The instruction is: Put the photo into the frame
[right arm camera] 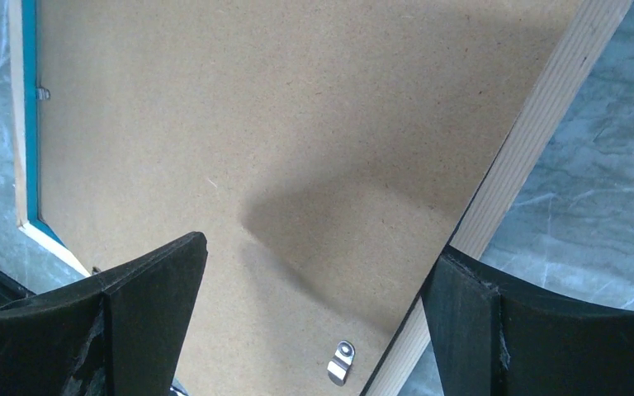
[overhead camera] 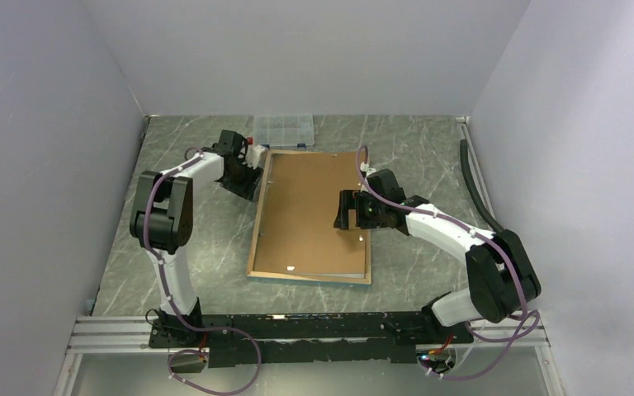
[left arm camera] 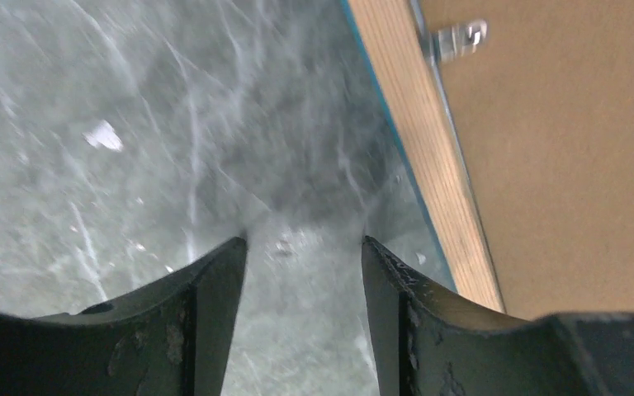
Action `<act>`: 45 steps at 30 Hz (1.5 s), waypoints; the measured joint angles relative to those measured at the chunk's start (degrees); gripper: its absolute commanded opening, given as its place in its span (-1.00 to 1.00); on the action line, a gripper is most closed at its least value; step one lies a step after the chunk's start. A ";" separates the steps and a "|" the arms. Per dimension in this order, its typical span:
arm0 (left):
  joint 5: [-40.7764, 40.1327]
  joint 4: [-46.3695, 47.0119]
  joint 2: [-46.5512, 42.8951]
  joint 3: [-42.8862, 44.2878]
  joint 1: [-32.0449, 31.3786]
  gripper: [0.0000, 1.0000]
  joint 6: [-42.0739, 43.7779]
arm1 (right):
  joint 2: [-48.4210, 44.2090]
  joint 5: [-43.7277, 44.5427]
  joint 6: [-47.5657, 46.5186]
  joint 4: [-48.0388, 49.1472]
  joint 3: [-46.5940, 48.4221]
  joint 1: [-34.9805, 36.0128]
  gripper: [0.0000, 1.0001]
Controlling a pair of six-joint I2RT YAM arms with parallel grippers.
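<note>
1. frame (overhead camera: 309,278) lies face down at centre of the table (overhead camera: 206,247), wood-coloured back up, slightly skewed, top end leaning right; brown backing board (overhead camera: 305,214) sits inside the rim but does not quite fill it.
2. Edges: in the right wrist view a thin blue strip shows between rim and board along the left of the picture; small metal clip (right arm camera: 341,361) sits on the board near the bottom, beside the right rim; a second clip (left arm camera: 460,37) sits at the rim, upper right of the left wrist view.
3. left gripper (left arm camera: 304,272) is at the upper left corner of the frame, over bare table just beside the rim; jaws part-way apart, nothing between them; cannot tell if the right finger touches the rim.
4. right gripper (right arm camera: 320,247) is over the right half of the board, centre right in the top view; jaws spread wide, holding nothing; one finger lines up over the right rim.
5. Room: table strips show left of the frame, right of it up to a dark hose (overhead camera: 470,177) by the wall, and between the bottom rim and the base rail (overhead camera: 107,334).
6. Containers: clear compartment box (overhead camera: 282,129) sits at the far edge, just beside the frame's top left corner; too small to tell its contents.
</note>
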 measured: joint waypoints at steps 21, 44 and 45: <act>-0.57 7.48 2.01 0.20 -2.19 0.16 -0.28 | 4.87 -1.27 3.63 5.60 -1.60 -1.05 0.99; 1.16 7.58 -2.19 -5.25 -1.51 0.15 -0.50 | 7.58 14.91 5.51 -7.15 6.23 4.57 1.00; 1.31 7.56 -2.34 -5.44 -1.31 0.15 -0.48 | 7.23 15.26 5.14 -7.67 6.40 4.57 1.00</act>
